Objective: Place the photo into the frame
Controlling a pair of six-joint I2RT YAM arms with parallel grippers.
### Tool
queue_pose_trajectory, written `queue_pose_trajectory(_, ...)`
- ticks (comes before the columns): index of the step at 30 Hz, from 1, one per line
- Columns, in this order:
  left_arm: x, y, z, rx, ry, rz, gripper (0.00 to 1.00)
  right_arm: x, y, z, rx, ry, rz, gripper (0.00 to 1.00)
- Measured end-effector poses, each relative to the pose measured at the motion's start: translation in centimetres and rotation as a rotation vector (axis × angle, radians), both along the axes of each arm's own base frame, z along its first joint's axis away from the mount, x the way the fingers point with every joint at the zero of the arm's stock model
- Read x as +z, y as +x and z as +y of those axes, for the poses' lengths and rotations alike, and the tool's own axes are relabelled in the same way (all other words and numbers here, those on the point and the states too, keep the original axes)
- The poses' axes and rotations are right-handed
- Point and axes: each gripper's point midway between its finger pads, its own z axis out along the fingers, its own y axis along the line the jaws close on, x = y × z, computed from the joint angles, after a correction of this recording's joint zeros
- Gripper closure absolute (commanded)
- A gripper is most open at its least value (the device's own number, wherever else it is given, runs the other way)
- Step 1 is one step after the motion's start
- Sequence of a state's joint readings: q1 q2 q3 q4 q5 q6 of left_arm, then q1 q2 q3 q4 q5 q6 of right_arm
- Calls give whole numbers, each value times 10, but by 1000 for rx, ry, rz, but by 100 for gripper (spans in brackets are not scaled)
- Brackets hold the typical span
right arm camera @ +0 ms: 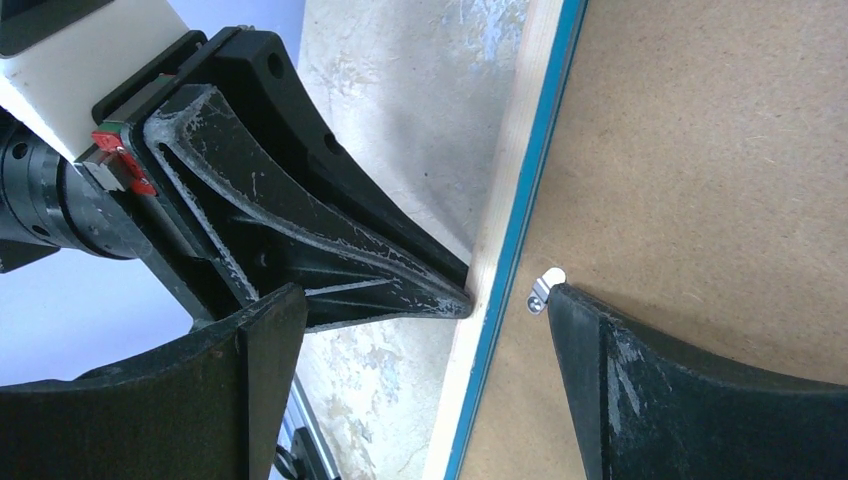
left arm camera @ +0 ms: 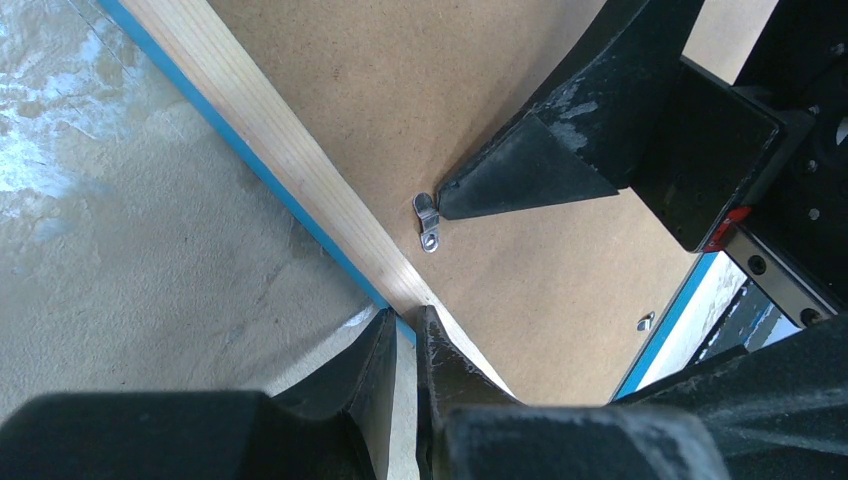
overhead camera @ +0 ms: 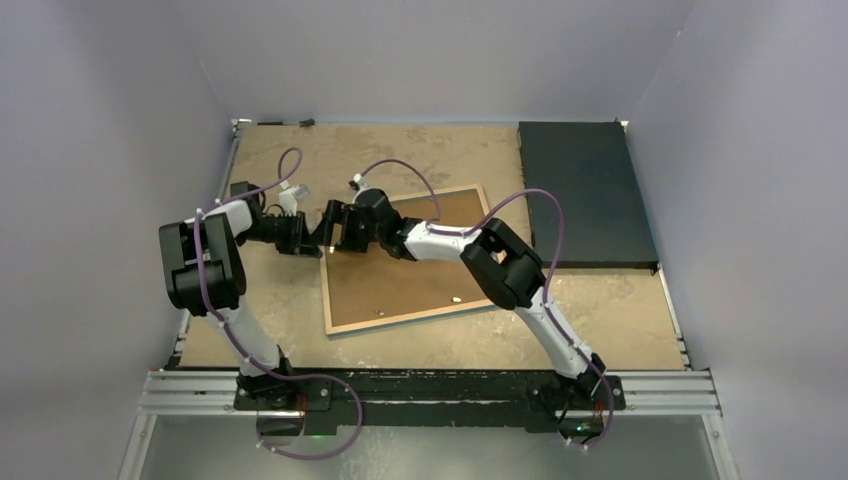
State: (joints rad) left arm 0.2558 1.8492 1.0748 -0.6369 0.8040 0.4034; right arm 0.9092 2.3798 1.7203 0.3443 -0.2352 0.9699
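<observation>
The frame (left arm camera: 290,150) lies face down on the table (right arm camera: 420,120), its wooden rear rim up and the blue front showing only as a thin line along the edge. The brown backing board (right arm camera: 700,150) sits inside the rim. The left gripper (left arm camera: 407,320) is pinched nearly shut on that rim, one finger outside the frame and one just inside. My guess is that it is there to pin the frame so it cannot slide.

The right gripper (right arm camera: 422,292) stands wide open, straddling the same rim right beside the left fingers. Its inner fingertip touches, or all but touches, a small metal clip (right arm camera: 540,290) on the board. The outer finger hangs over bare table and holds nothing. That tip looks placed to push the clip round, either to free the board or to lock it.

The photo is nowhere I can see. If it lies under the board, beneath the fingers, there's no telling from here.
</observation>
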Motion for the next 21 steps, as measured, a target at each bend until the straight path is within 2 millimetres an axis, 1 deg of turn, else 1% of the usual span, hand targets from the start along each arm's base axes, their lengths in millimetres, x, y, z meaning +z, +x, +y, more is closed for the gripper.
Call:
queue_pose_trajectory(7, 0, 0, 0, 0, 0, -1, 93, 1, -4, 4, 10, 52, 39, 8)
queue_pose_trajectory(21, 0, 0, 0, 0, 1, -1, 93, 2, -3, 7, 25, 114, 69, 9)
